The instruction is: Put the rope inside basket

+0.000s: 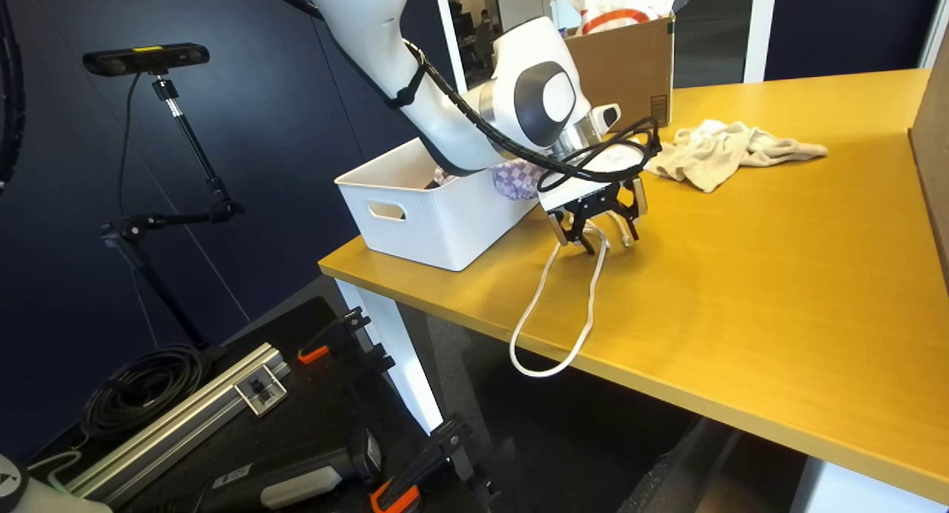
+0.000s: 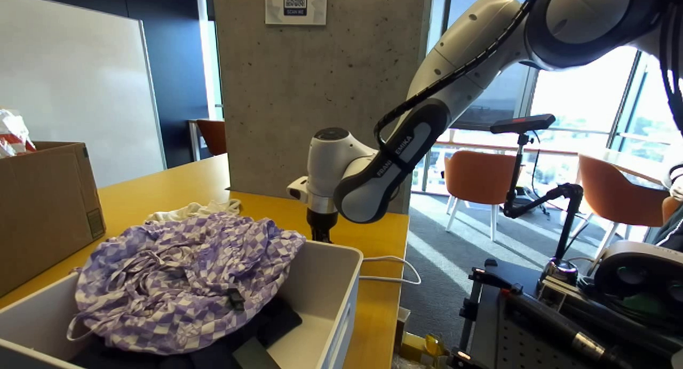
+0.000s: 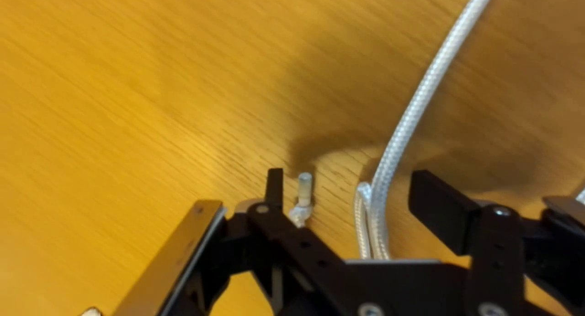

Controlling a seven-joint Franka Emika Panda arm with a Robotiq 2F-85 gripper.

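Note:
The white rope [image 1: 545, 374] lies on the yellow table, with a loop reaching past the table's edge in both exterior views [image 2: 388, 279]. My gripper [image 1: 612, 244] is low over the table at the rope. In the wrist view the gripper [image 3: 350, 188] is open, and strands of the rope [image 3: 420, 97] run between its fingers without touching either pad. A knotted rope end shows beside the left finger. The white basket [image 1: 404, 231] stands beside the gripper; its inside shows in an exterior view [image 2: 325, 283]. There the gripper's fingertips are hidden behind the basket's rim.
A purple-and-white checked cloth [image 2: 192, 283] and dark items lie in the basket; the cloth hangs over its side. A beige cloth [image 1: 730, 153] lies farther along the table [image 1: 778, 290]. A cardboard box [image 1: 623, 75] stands behind the arm. A concrete pillar [image 2: 320, 91] borders the table.

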